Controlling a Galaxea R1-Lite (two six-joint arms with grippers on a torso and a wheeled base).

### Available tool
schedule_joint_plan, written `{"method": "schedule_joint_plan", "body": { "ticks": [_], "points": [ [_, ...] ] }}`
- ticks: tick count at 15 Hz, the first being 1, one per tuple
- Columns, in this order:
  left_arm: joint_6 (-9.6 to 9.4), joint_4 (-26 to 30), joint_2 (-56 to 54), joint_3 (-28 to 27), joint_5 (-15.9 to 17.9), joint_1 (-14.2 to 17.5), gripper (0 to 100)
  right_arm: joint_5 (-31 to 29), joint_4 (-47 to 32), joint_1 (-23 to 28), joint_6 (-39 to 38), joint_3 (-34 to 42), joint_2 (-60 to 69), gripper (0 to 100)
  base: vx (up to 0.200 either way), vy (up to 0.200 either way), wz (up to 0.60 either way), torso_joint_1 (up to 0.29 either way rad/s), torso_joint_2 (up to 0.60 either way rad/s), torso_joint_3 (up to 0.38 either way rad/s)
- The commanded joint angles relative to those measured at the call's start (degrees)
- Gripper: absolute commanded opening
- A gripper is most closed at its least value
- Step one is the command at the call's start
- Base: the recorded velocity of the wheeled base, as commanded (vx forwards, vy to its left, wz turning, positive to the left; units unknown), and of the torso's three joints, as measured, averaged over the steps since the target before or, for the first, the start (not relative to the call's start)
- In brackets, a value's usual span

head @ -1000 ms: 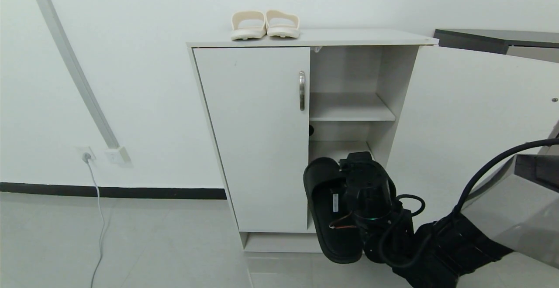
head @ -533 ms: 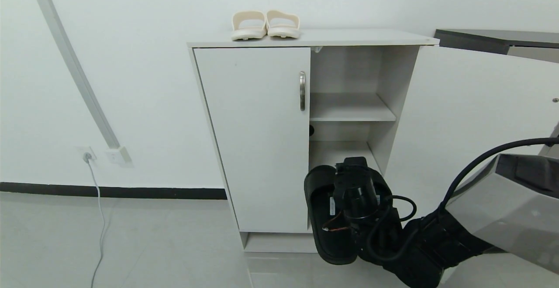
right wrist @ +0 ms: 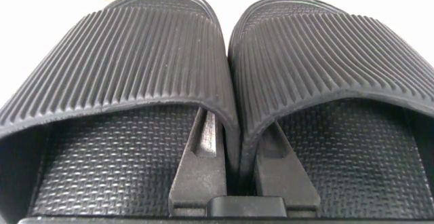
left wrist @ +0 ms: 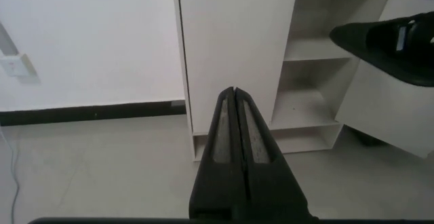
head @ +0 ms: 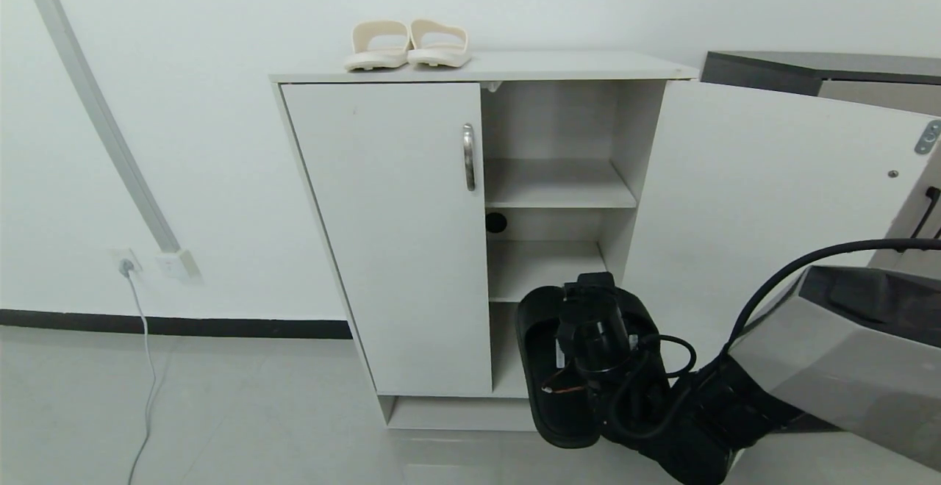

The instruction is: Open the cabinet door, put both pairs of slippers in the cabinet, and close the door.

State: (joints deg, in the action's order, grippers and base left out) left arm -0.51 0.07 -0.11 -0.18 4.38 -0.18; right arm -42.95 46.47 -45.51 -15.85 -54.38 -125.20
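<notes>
Holding the black slippers (head: pixel 548 367) by their touching inner edges, the right tool (right wrist: pixel 239 157) had one finger slid under each strap and was pinching the pair together, soles upright, in front of the open right half of the cabinet (head: pixel 382 235). Over the last second the whole head view shifted sideways (the camera turned, the furniture did not move). Measured against the cabinet, the pair had drifted away from the edge of the closed left door and sat lower, squarely before the bottom compartment, just under the lower shelf (head: pixel 540 268). That suggested the arm was lining up to push the pair inside, with the open door (head: pixel 750 206) swung well clear on the right. The left tool (left wrist: pixel 234 125) hung back well above the floor with its fingers pressed together, carrying nothing. The cream slippers (head: pixel 408 44) lay on top of the cabinet, not yet stored.
</notes>
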Motion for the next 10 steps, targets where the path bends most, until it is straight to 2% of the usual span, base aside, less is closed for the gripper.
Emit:
{"method": "schedule_joint_plan", "body": {
  "ticks": [1,5,10],
  "points": [
    [-0.02,0.01,0.11,0.01,0.02,0.01,0,0.06,0.02,-0.11,-0.06,-0.2,-1.1,0,0.0,0.0,0.0,0.0,0.0,0.0],
    [-0.02,0.01,0.11,0.01,0.02,0.01,0,0.67,4.07,1.56,-0.06,-1.96,-5.94,0,0.0,0.0,0.0,0.0,0.0,0.0],
    [-0.02,0.01,0.11,0.01,0.02,0.01,0,1.38,4.59,1.56,-0.06,-2.04,-6.29,0,0.0,0.0,0.0,0.0,0.0,0.0]
  ]
}}
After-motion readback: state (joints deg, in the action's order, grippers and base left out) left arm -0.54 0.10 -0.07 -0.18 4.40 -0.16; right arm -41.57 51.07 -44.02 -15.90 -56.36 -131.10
